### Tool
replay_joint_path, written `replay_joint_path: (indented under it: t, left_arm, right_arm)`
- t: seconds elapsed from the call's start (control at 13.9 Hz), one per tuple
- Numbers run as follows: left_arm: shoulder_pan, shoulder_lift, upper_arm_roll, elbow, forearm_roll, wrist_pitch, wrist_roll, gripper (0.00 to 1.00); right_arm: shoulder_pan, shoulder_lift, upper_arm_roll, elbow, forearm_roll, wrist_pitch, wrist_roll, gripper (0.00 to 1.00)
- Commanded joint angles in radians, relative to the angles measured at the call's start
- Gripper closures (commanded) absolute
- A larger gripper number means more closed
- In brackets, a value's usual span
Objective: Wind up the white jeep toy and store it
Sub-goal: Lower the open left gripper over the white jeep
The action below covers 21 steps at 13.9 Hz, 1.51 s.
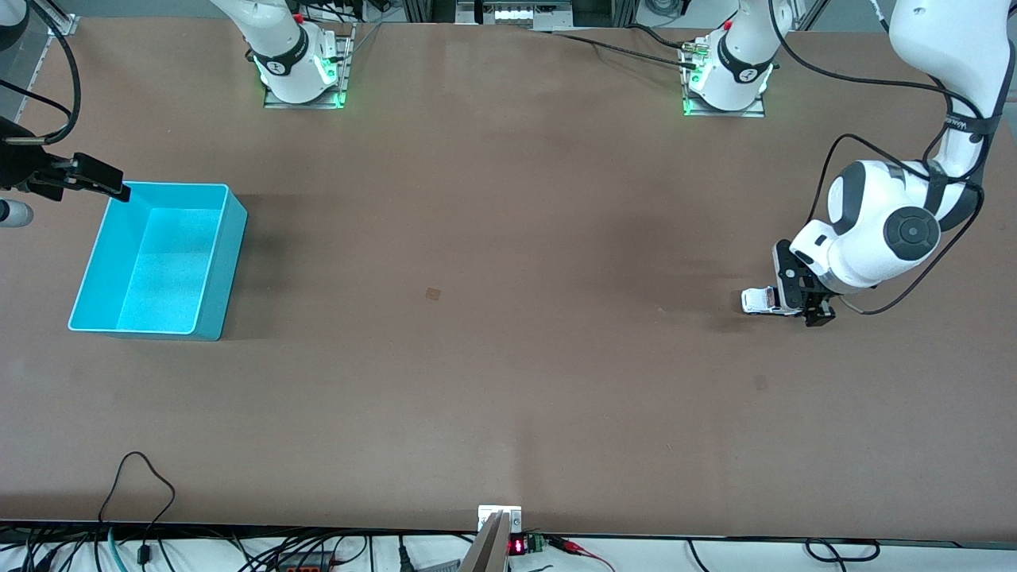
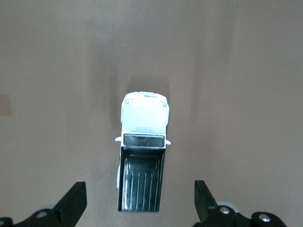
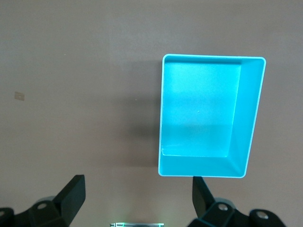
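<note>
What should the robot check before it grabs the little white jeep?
1. The left gripper is open: ok, its fingers stand wide apart.
2. The white jeep toy lies between those fingers: ok in the left wrist view, with its black back section toward the gripper.
3. The fingers are not yet touching the jeep: ok, there is a gap on both sides.
4. The jeep stands on its wheels on the table: ok.
5. The turquoise bin is ready: ok, nothing shows inside it.
6. The right gripper is out of the way: ok, it waits open over the bin's corner.
</note>
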Motion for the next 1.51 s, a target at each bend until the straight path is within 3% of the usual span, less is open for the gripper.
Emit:
replay_joint_path:
  t: [0.0, 0.5, 1.44]
  left_arm:
    - [0.02, 0.02, -0.02, 0.007, 0.026, 0.019, 0.059, 0.0]
    - [0.081, 0.063, -0.04, 0.015, 0.024, 0.049, 0.093, 0.0]
    - [0.094, 0.086, -0.055, 0.012, 0.024, 0.05, 0.095, 0.0]
  right_arm:
    - [-0.012, 0.008, 0.004, 0.019, 0.004, -0.017, -0.021, 0.0]
    - [-0.013, 0.008, 0.004, 0.019, 0.006, -0.023, -0.02, 0.0]
    - [-0.013, 0.008, 0.004, 0.019, 0.007, -0.023, -0.02, 0.0]
